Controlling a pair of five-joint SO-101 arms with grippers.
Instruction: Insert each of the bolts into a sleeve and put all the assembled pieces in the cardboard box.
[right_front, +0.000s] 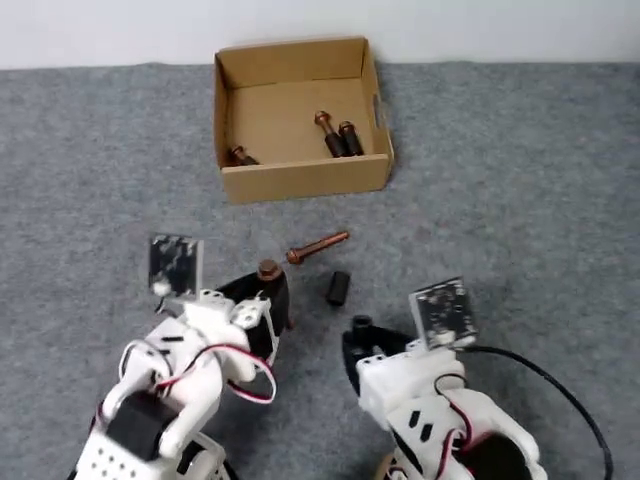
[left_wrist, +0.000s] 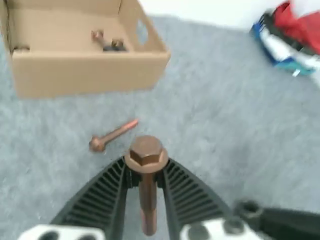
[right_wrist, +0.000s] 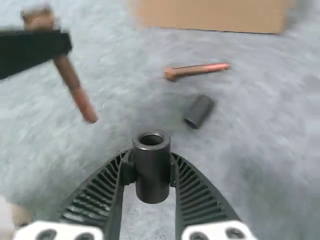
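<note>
My left pincer (left_wrist: 146, 169) is squeezing shut on a bolt (left_wrist: 146, 152), just under its head. The bolt is hanging with its head up and its tip down. My right pincer (right_wrist: 151, 172) is hugging a dark sleeve (right_wrist: 151, 150) tight, with the hole facing up. The two are sitting near each other above the grey carpet (right_front: 520, 200), but the bolt's tip is not over the hole yet.

I am thinking the next job is putting this bolt into this sleeve, and that is where things could be going wrong. From my right side the bolt is looking a bit tilted. So its tip could be bumping the rim instead of sliding in. A hard bump could be pushing the bolt crooked in my grip, or knocking the sleeve loose.

A little farther off, a loose bolt (right_front: 318, 246) and a loose sleeve (right_front: 338, 288) are lying on the carpet, close together but not touching. Anything I am dropping could be rolling into them.

Farthest away, the cardboard box (right_front: 300, 178) is sitting open, with finished pieces (right_front: 338, 135) lying inside.
</note>
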